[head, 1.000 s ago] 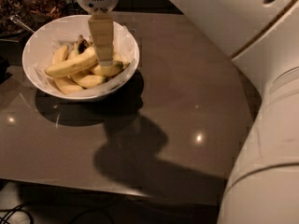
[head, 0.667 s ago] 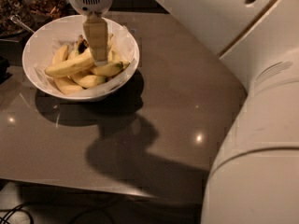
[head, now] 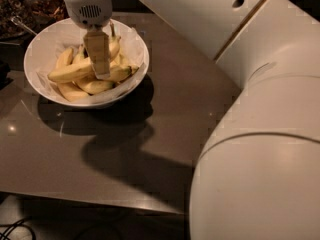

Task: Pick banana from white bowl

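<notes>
The white bowl [head: 136, 43] stands at the table's far left and holds several yellow bananas. The longest banana [head: 67, 72] lies across the middle of the pile, running left to right. My gripper [head: 101, 74] hangs straight down from its white wrist [head: 87, 4] into the bowl. Its tip is at the long banana's right end and hides part of it. I cannot tell whether it touches the banana.
The bowl sits on a brown table [head: 165, 114] whose front edge runs along the bottom. My big white arm [head: 260, 134] fills the right side. Dark clutter [head: 20, 9] lies behind the bowl at top left. Cables [head: 12, 229] lie on the floor at bottom left.
The gripper has shifted a little left and lower into the bowl, onto the long banana. The arm now covers more of the right side. The bowl and bananas have not moved.
</notes>
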Controlling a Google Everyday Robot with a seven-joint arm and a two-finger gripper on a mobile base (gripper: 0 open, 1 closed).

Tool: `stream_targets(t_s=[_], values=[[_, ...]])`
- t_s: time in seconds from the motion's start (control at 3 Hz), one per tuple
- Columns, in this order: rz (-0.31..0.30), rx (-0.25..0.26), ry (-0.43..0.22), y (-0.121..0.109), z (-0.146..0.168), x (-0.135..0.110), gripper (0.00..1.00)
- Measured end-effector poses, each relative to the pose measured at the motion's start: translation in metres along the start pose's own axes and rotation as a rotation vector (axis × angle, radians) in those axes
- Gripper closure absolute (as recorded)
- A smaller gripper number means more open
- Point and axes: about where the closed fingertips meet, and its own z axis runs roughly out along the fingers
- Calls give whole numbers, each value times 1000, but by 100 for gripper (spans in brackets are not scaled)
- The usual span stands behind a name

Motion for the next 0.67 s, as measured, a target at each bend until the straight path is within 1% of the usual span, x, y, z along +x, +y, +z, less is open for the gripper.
stream_targets(t_s=[0.33, 0.67], values=[[-5, -21, 13, -2, 12, -2, 27], [-15, -36, 33, -4, 24, -6, 35]])
